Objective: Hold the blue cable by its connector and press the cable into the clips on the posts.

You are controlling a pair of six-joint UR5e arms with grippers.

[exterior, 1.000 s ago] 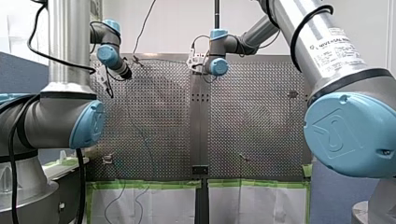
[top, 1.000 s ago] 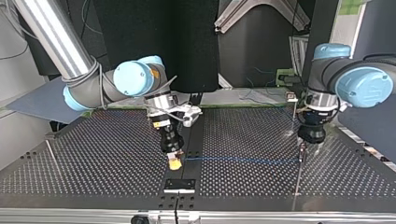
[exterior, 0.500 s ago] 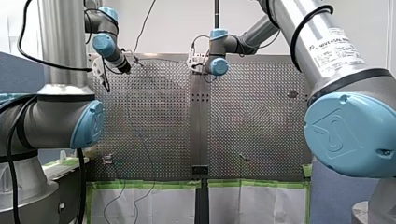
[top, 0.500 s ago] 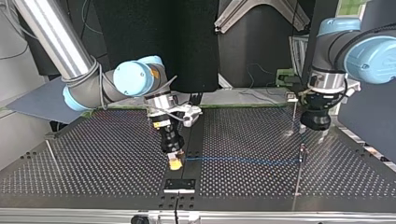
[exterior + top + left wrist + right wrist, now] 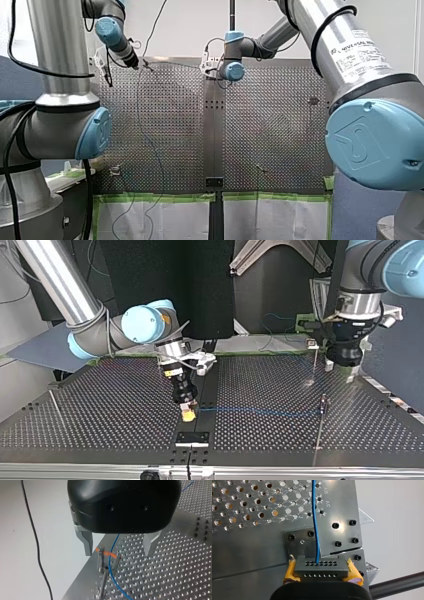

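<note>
My left tool (image 5: 343,361) hangs released and empty at the upper right of the top view, having risen clear of the thin post (image 5: 322,402) it hovered just above a second ago; in the front view the same arm has climbed toward the upper left corner; the left wrist view shows its metal fingers (image 5: 86,542) spread wide, the post's orange-marked clip (image 5: 106,555) below and between them, the blue cable (image 5: 115,542) passing between the clip's prongs; my right tool (image 5: 320,571) has not moved, its yellow pads (image 5: 290,571) clenched on the dark connector (image 5: 320,566), low at the centre of the top view just above the perforated bench (image 5: 100,410); the cable stretches level from connector to post.
</note>
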